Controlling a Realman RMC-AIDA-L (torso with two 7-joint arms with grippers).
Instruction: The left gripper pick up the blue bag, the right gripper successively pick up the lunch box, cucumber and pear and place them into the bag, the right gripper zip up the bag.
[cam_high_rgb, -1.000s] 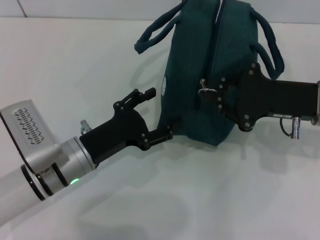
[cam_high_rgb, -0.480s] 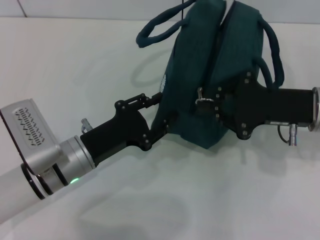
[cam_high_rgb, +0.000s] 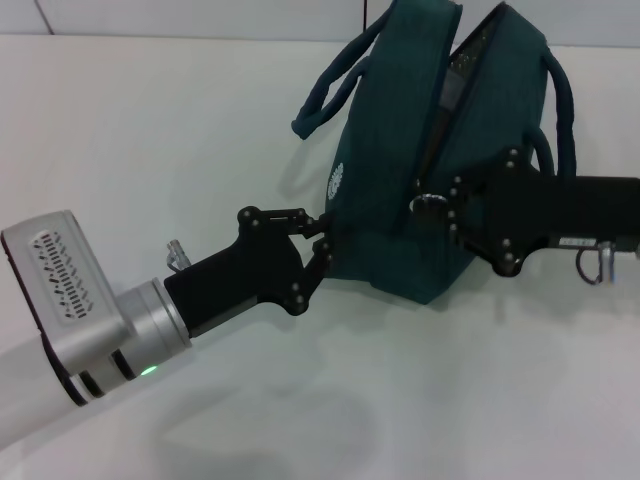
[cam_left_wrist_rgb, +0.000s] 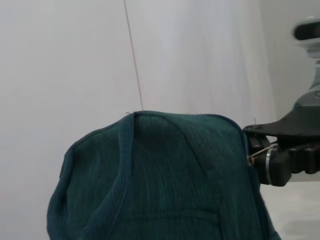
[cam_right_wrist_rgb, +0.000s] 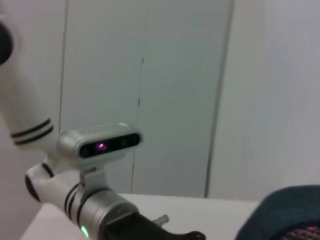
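Blue bag (cam_high_rgb: 400, 190) centre-right, now more upright | left gripper (cam_high_rgb: 322, 243) is closing on its lower-left corner, fingers still part open | right gripper (cam_high_rgb: 447, 205) pinches ring pull (cam_high_rgb: 428, 204); zipper gapes above, zipping barely begun.

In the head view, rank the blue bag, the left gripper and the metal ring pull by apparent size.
1. blue bag
2. left gripper, though it sits nearer the camera
3. metal ring pull
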